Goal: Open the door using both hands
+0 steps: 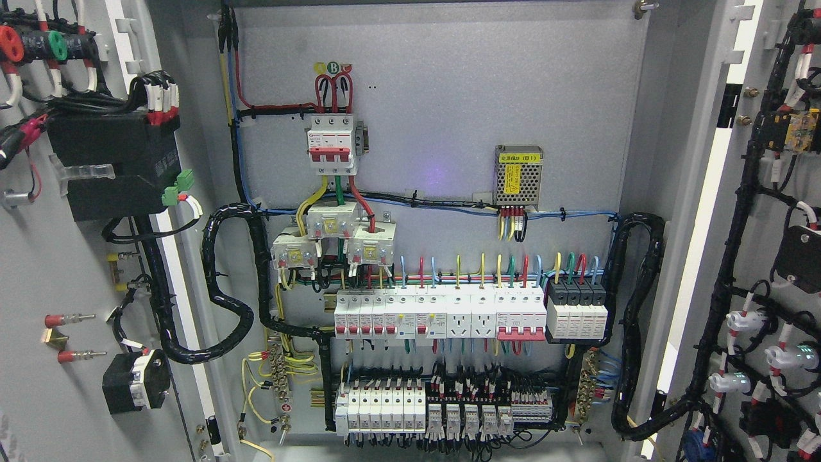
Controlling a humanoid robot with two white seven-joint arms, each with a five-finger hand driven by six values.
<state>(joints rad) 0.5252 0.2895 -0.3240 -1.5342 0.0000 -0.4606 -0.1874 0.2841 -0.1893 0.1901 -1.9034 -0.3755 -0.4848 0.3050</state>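
Observation:
An electrical cabinet fills the head view with both doors swung wide. The left door (38, 269) shows its grey inner face with a black box, connectors and wiring mounted on it. The right door (789, 212) stands at the picture's right edge, carrying black cable looms and white lamp backs. Between them the back panel (442, 96) is exposed, with a red-and-white main breaker (331, 144) near the top, a row of breakers (442, 314) across the middle and terminal blocks (442, 410) below. Neither of my hands nor arms shows anywhere in the frame.
A small mesh-covered power supply (518, 174) sits on the panel's right. Thick black corrugated conduits loop from the panel to the left door (224, 301) and to the right door (635, 333). Grey cabinet side walls frame the opening.

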